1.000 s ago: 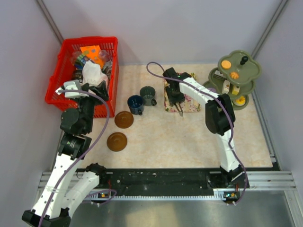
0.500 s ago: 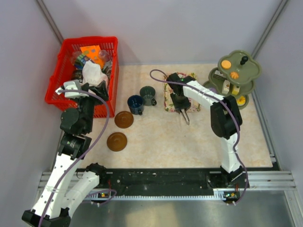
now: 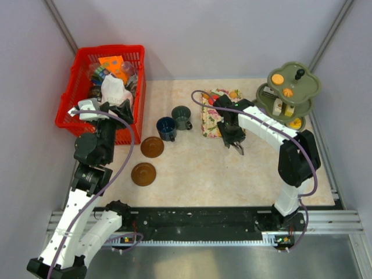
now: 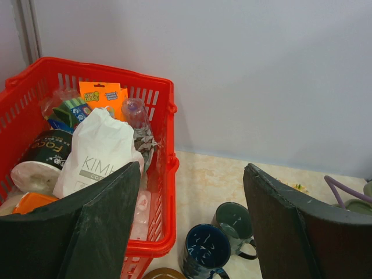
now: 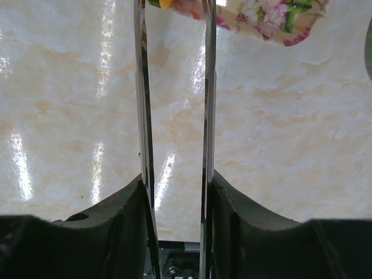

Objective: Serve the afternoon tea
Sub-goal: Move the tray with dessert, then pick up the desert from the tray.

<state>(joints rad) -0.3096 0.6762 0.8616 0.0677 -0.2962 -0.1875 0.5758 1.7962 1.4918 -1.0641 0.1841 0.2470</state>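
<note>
Olive-green three-tier stand: far right corner of the tabletop, upright. Two orange pastries lie on its top tier; a yellow piece sits on a lower tier.

Navy mug and dark-green mug: upright, side by side on the tabletop left of centre, the dark-green one farther. Both stand directly on the tabletop.

Two brown saucers: one just near-left of the navy mug, the other nearer again, apart from the first.

Floral tray: centre far, right of the mugs. Small colourful pieces lie at its far end; they are too small to identify.

Right jaws: over bare tabletop just near-right of the floral tray. They are narrowed onto thin metal tongs, one finger against each blade. The blades stand apart and parallel, and the tray's edge shows just past them.

Left jaws: spread wide, nothing between the fingers, held above the near right part of the red basket of mixed clutter at far left.
</note>
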